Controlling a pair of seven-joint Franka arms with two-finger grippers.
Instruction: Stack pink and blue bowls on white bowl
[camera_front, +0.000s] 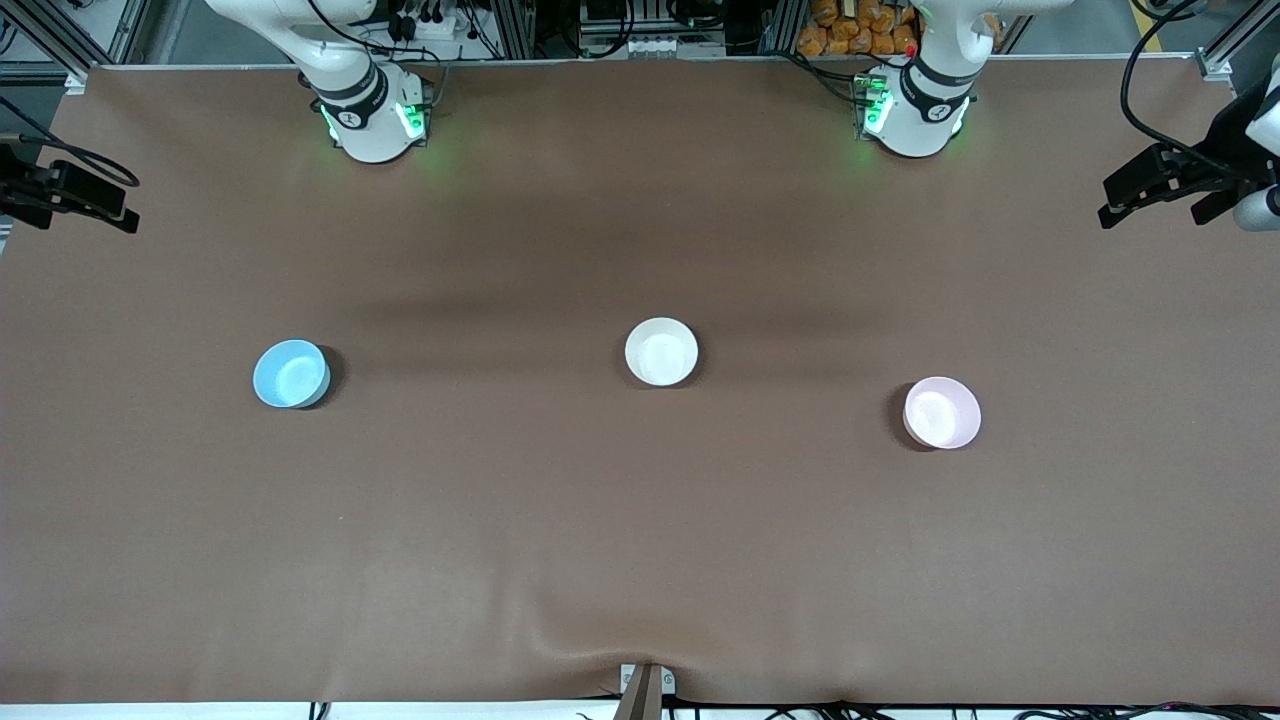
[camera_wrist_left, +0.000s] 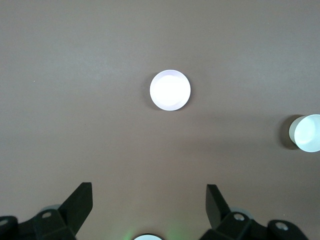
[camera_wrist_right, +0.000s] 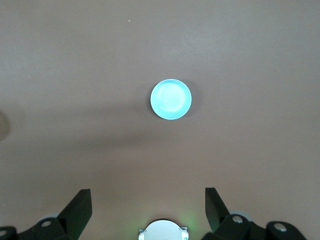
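Three bowls stand apart on the brown table (camera_front: 640, 540). The white bowl (camera_front: 661, 351) is in the middle. The light blue bowl (camera_front: 291, 374) is toward the right arm's end. The pale pink bowl (camera_front: 942, 412) is toward the left arm's end, a little nearer the front camera. My left gripper (camera_wrist_left: 148, 192) is open and empty, high over the table, looking down on the pink bowl (camera_wrist_left: 170, 90), with the white bowl (camera_wrist_left: 307, 133) at the view's edge. My right gripper (camera_wrist_right: 147, 196) is open and empty, high over the table, looking down on the blue bowl (camera_wrist_right: 170, 99).
The two arm bases (camera_front: 372, 115) (camera_front: 915, 110) stand along the table's back edge. My black grippers overhang both ends of the table. A small bracket (camera_front: 645, 685) sits at the front edge.
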